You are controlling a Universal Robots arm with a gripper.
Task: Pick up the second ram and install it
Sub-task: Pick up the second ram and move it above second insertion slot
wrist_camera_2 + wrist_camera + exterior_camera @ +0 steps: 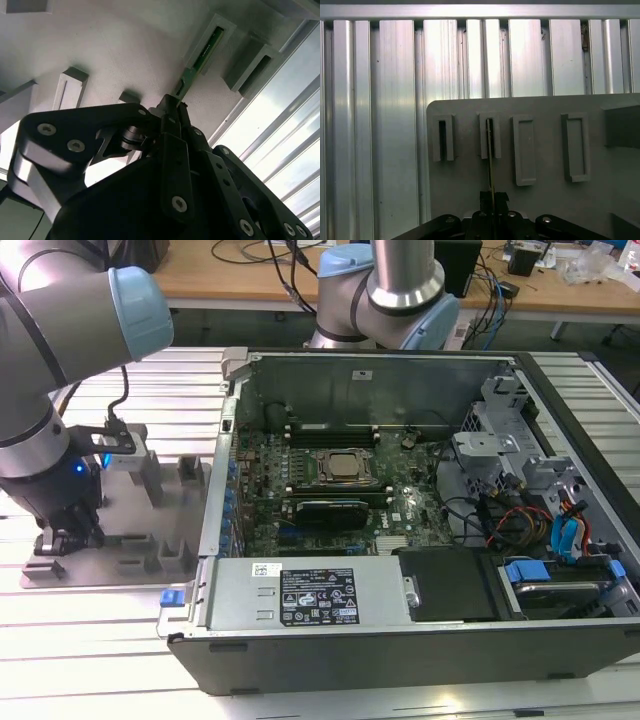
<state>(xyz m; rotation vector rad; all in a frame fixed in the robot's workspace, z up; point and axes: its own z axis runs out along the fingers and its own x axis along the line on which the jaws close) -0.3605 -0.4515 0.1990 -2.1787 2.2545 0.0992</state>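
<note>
My pincer (72, 533) hangs low over a grey tray (125, 540) that lies on a ribbed metal table (100, 660). In both wrist views my pincer (175, 102) (492, 196) is pinched almost all the way shut. Its two fingers (167, 107) press on one end of the memory stick (202, 52), so I have hold of it. The stick is thin, long and green, and it reaches straight out from my fingertips. In the first wrist view the memory stick (490, 165) shows from its edge, as one thin line. Its far end lies at the narrow slot of a small grey block (226, 26) (497, 140) on the tray, just ahead of my pincer. I cannot tell if that end sits in the slot or is a bit above it. Just beside that block stands another slotted block (451, 140) with a dark slot. On the other side are a longer block (525, 150) and a second long block (575, 147), both with shallow dips in them. The tray is right under my pincer, and the table's shiny ribs run on past it. Well away from my pincer stands an open computer case (400, 640) — inside it is a green board (330, 490) with a square metal chip holder (345, 466) in the middle. The stick is here at the tray with me, well apart from the case.
</note>
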